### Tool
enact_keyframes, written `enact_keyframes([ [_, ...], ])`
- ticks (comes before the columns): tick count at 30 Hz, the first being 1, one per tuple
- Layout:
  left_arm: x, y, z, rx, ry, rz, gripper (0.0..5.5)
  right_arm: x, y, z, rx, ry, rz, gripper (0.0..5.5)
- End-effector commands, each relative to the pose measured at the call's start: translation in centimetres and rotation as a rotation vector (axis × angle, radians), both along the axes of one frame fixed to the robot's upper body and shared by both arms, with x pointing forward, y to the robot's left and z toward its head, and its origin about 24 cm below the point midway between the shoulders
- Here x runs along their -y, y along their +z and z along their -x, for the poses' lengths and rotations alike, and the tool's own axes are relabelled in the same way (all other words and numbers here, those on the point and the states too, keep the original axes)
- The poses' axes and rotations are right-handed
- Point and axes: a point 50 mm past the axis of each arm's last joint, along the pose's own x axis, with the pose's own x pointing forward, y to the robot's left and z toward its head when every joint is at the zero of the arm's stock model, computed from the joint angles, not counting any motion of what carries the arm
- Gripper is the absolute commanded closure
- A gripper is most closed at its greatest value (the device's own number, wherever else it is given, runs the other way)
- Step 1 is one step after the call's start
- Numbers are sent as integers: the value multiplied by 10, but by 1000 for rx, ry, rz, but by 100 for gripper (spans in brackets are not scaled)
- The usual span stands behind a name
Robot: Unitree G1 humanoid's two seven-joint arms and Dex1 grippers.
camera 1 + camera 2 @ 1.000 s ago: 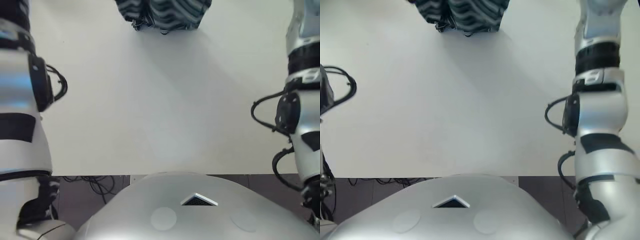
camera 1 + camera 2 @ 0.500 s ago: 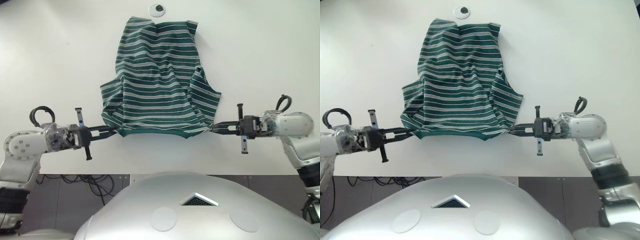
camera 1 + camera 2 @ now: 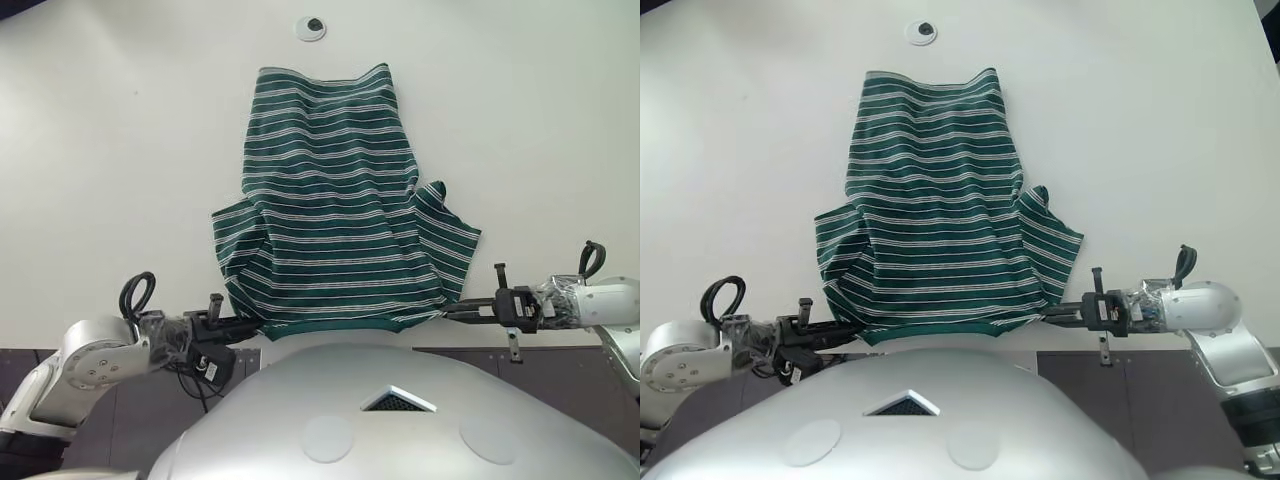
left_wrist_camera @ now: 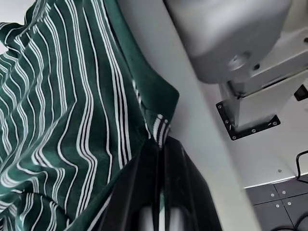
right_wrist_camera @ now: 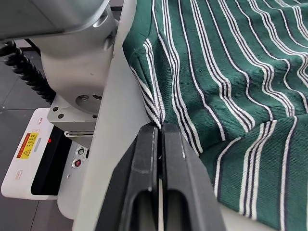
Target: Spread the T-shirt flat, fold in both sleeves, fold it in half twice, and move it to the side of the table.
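A green T-shirt (image 3: 330, 200) with white stripes lies on the white table (image 3: 120, 150), its far end toward the back and its near hem at the table's front edge. My left gripper (image 3: 250, 322) is shut on the near left corner of the shirt, seen close up as black fingers (image 4: 144, 168) clamped on striped cloth. My right gripper (image 3: 447, 312) is shut on the near right corner, and the right wrist view shows its fingers (image 5: 144, 144) pinching the cloth. A fold of cloth (image 3: 450, 225) sticks out on the right; the left side is bunched.
A small round white disc (image 3: 311, 27) with a dark centre sits on the table beyond the shirt's far end. Bare tabletop lies to both sides of the shirt. Cables (image 3: 195, 372) hang below the front edge on the left.
A second ago both arms were raised with the shirt far off. They have come down, and both grippers have drawn the hem back to the front edge, stretching the shirt longer.
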Motion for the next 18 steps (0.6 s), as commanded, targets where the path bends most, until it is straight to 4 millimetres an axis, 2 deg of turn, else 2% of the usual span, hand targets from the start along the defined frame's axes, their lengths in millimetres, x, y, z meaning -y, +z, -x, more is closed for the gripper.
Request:
enact_keyframes([
  [1, -2, 0, -3, 7, 14, -22, 546, -2, 4, -8, 43, -38, 1, 550],
  [3, -2, 0, -5, 14, 39, -12, 531, -3, 7, -13, 81, -71, -16, 550],
  [6, -3, -1, -5, -8, 72, -16, 493, -1, 12, -14, 58, -70, -17, 501],
  [8, -7, 0, 3, -100, 120, -34, 457, 3, 18, -12, 55, -47, -1, 462],
  [10, -9, 11, 12, -212, 179, -25, 417, 9, 33, -12, 57, -42, -8, 417],
  [13, -6, 41, 12, -297, 197, 55, 412, 19, 52, -13, 53, -51, -28, 376],
  [14, -5, 51, 8, -292, 190, 87, 412, 21, 56, -16, 67, -64, -38, 376],
  [16, -4, 66, -14, -230, 259, 236, 412, 26, 59, -25, 88, -104, -63, 376],
  [18, -8, 67, -43, -116, 379, 308, 412, 27, 53, -32, 119, -143, -71, 376],
])
